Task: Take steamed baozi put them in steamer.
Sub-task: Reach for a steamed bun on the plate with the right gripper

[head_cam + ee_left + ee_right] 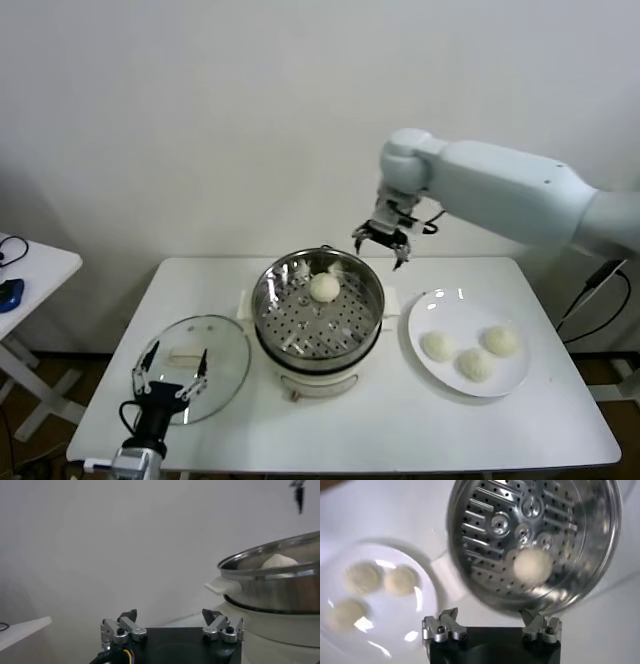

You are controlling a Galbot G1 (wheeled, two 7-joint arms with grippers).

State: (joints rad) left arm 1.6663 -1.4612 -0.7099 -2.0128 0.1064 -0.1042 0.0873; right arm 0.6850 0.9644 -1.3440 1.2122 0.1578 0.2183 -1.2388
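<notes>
One baozi [324, 287] lies on the perforated tray of the steamer [300, 345], toward its far side; it also shows as baozi [532, 566] inside the steamer [600, 560]. Three more baozi [439, 346] [475, 364] [501, 341] rest on the white plate [510, 385] to the right. My right gripper [381, 246] hangs open and empty above the steamer's far right rim. My left gripper [170, 377] stands open and empty low at the front left, over the glass lid [225, 345].
The glass lid lies flat on the white table [400, 430] left of the steamer. A small side table [40, 275] stands at the far left. A cable [595, 300] hangs past the table's right edge.
</notes>
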